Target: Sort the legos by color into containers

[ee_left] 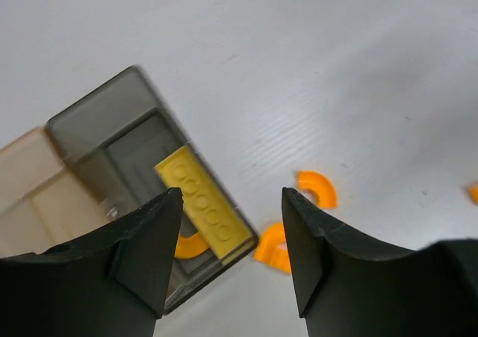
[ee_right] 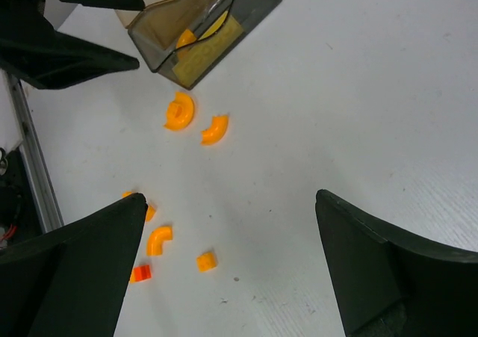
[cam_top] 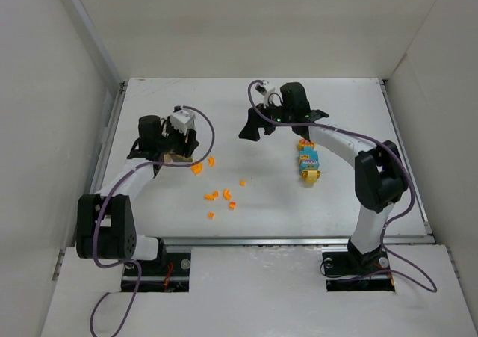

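Seen from the left wrist, the two joined containers lie below my left gripper [ee_left: 231,199], the smoky grey one [ee_left: 104,124] beside the tan one [ee_left: 30,184]. A pale yellow plate [ee_left: 203,202] and an orange curved piece [ee_left: 187,246] lie in the grey one. My left gripper [cam_top: 173,152] is open and holds nothing. Two orange curved legos [ee_left: 317,187] [ee_left: 272,249] lie on the table just right of the grey container. My right gripper [ee_right: 231,199] [cam_top: 252,128] hangs open above the table, with small orange legos [ee_right: 159,240] [ee_right: 206,261] beneath it. More orange pieces [cam_top: 216,196] are scattered mid-table.
A stack of cyan, yellow and orange bricks [cam_top: 308,161] lies under the right arm's forearm. A metal rail [cam_top: 112,143] runs along the table's left edge. White walls close in the left, back and right sides.
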`<state>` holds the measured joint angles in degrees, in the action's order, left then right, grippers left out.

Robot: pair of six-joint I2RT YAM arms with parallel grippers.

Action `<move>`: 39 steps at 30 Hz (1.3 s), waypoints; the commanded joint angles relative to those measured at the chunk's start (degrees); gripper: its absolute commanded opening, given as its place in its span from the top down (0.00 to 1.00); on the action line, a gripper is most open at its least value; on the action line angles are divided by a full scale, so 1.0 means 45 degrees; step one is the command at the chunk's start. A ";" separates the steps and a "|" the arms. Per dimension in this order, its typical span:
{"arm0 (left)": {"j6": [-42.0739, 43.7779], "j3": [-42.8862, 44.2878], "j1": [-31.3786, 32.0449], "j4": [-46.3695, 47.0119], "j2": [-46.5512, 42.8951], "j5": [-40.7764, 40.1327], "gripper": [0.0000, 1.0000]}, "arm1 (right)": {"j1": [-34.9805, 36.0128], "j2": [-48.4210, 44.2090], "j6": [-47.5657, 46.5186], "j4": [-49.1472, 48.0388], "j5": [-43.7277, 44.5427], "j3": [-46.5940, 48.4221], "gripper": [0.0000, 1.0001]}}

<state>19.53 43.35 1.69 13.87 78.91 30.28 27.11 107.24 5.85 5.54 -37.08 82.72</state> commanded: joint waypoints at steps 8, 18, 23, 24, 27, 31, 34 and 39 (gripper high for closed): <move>0.4255 0.2005 0.2493 -0.3353 0.1481 0.2315 0.36 | 0.0674 -0.1292 -0.0263 -0.0470 0.0154 -0.1018 0.00; 0.2672 0.3490 0.2866 -0.3706 0.3264 -0.0127 0.39 | 0.0674 -0.1605 -0.0381 -0.0470 0.0428 -0.1624 0.00; 0.2008 0.3784 0.2982 -0.4506 0.4005 -0.0071 0.35 | 0.0246 -0.1722 -0.0129 -0.0470 0.0856 -0.1624 0.00; 0.2008 0.3784 0.2983 -0.4508 0.4006 -0.0069 0.35 | 0.0244 -0.1722 -0.0127 -0.0470 0.0857 -0.1624 0.00; 0.1891 0.3647 0.2983 -0.4662 0.4299 0.0047 0.37 | 0.0011 -0.1722 -0.0127 -0.0470 0.0857 -0.1624 0.00; 0.1891 0.3239 0.3100 -0.4937 0.4417 -0.0205 0.39 | -0.0107 -0.1722 -0.0127 -0.0470 0.0857 -0.1507 0.00; 0.1754 0.3100 0.3100 -0.4685 0.4417 -0.0713 0.39 | -0.0107 -0.1722 -0.0127 -0.0470 0.0857 -0.1391 0.00; 0.1637 0.2983 0.3100 -0.4838 0.4534 -0.0870 0.40 | -0.0107 -0.1722 -0.0011 -0.0470 0.0857 -0.1389 0.00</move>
<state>27.77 57.19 15.70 -6.96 99.59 27.14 26.63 102.65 5.28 5.56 -33.15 75.90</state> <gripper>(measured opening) 0.605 0.999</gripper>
